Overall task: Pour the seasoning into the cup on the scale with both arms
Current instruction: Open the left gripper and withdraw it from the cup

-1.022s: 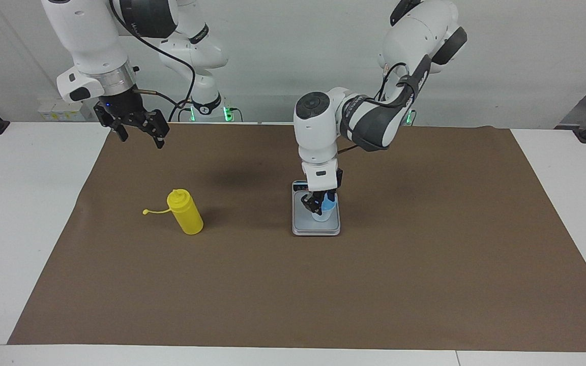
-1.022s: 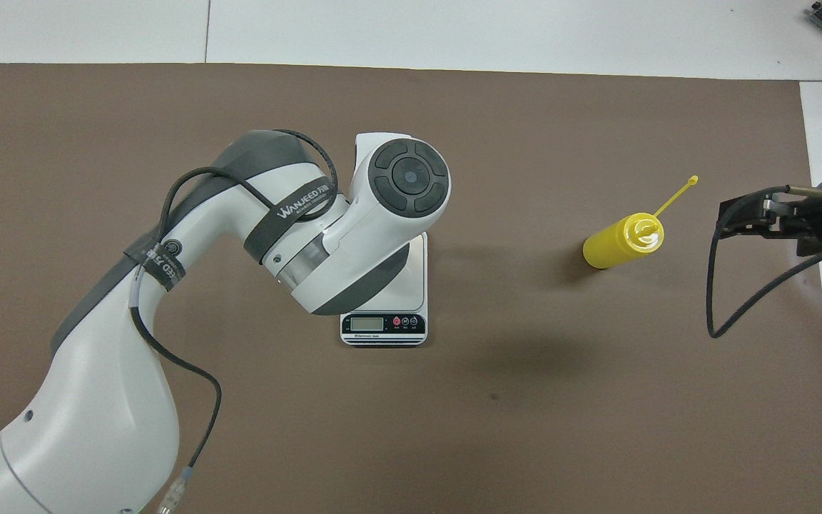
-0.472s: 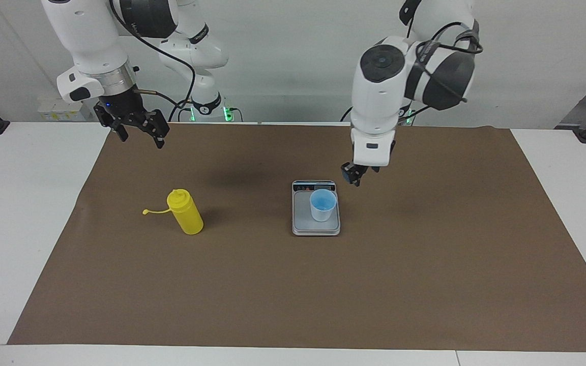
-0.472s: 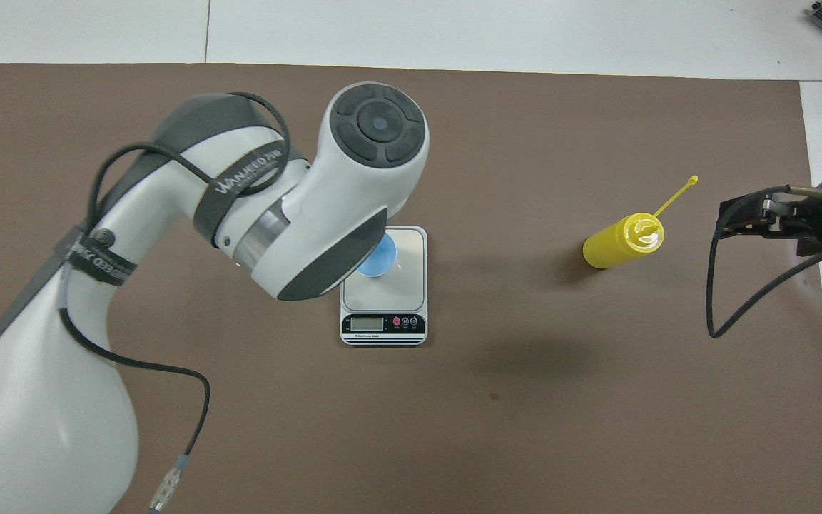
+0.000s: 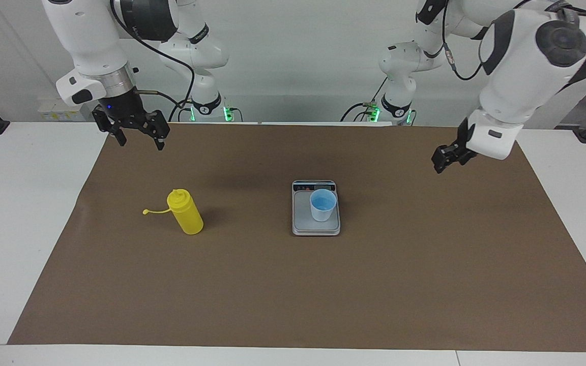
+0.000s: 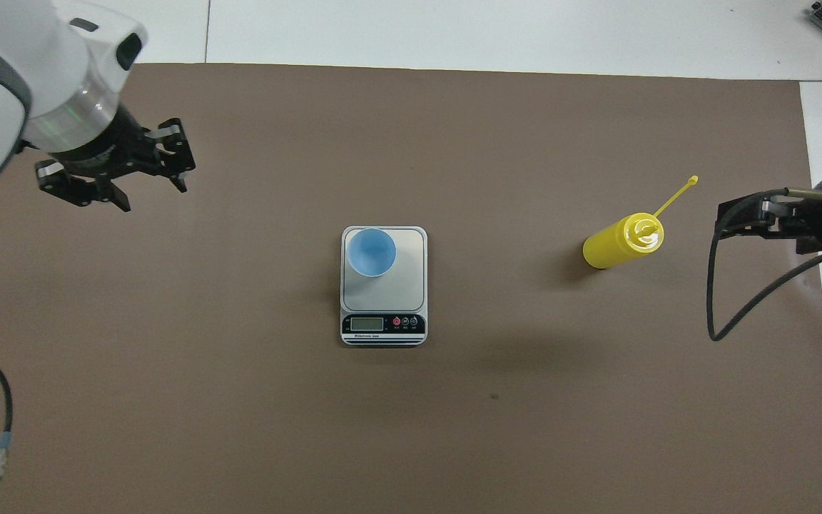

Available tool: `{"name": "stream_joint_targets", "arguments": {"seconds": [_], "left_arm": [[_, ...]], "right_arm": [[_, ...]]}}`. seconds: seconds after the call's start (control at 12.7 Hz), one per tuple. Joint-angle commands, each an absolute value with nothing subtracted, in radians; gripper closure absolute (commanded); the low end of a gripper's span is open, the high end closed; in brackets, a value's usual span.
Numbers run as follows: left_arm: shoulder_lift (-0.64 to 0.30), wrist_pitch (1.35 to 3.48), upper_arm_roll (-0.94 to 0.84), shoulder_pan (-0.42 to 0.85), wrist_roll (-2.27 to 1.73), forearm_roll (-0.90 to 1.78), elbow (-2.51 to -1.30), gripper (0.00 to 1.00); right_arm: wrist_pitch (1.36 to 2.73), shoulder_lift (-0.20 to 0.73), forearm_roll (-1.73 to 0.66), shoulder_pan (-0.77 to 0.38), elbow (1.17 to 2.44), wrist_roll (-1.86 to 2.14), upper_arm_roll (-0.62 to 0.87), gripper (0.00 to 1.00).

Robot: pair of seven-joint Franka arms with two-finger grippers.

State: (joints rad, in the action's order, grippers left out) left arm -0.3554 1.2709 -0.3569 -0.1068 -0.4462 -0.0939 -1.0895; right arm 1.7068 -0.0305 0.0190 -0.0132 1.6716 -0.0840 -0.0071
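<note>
Cup [image 5: 323, 205] stands upright on the scale [image 5: 300, 223], on the plate's corner toward the left arm's end and away from the display strip, which is the scale's edge nearest the robots. It sits free, nothing touching it. One second ago the left claw was down on the scale around the cup; half a second ago it had lifted just clear, over the surface beside the scale.

Left claw [image 5: 443, 158] is now well apart from the scale, up in the air over the brown mat [image 5: 425, 284] toward the left arm's end of the surface. In the overhead view the left claw [image 6: 115, 168] shows its fingers spread with nothing between them. The left arm has swung away and no longer covers the scale from above, so the blue cup [image 6: 371, 251] and the whole scale [image 6: 404, 285] are now plain in that view.

Bottle [image 5: 185, 211], yellow, stands upright on the mat toward the right arm's end, well apart from the scale, its cap strap lying out to the side. It has not moved across the three moments.

Right claw [image 5: 137, 131] hangs over the mat's corner by the right arm's base, fingers apart and empty, in the same place as before; that arm waits. In the overhead view the right claw [image 6: 743, 214] shows at the edge, near the bottle [image 6: 621, 241] but not touching it.
</note>
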Motion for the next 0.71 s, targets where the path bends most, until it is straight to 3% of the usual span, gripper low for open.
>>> {"name": "stream_joint_targets", "arguments": {"seconds": [0.0,0.24,0.63], "left_arm": [[-0.256,1.249,-0.111,0.001,-0.178,-0.020,-1.161,0.34],[-0.174,1.356,-0.006,0.044,-0.006,-0.015,-1.320,0.33],[-0.023,1.632,0.005,0.067,-0.014,-0.009,-1.661,0.33]], "right_arm": [[1.831,-0.092,-0.064,0.046,1.805,0.104,-0.002,0.00],[1.956,-0.123,-0.156,0.101,1.914,0.346,-0.002,0.00],[2.086,-0.121,-0.395,0.178,2.038,0.746,-0.003,0.00]]}}
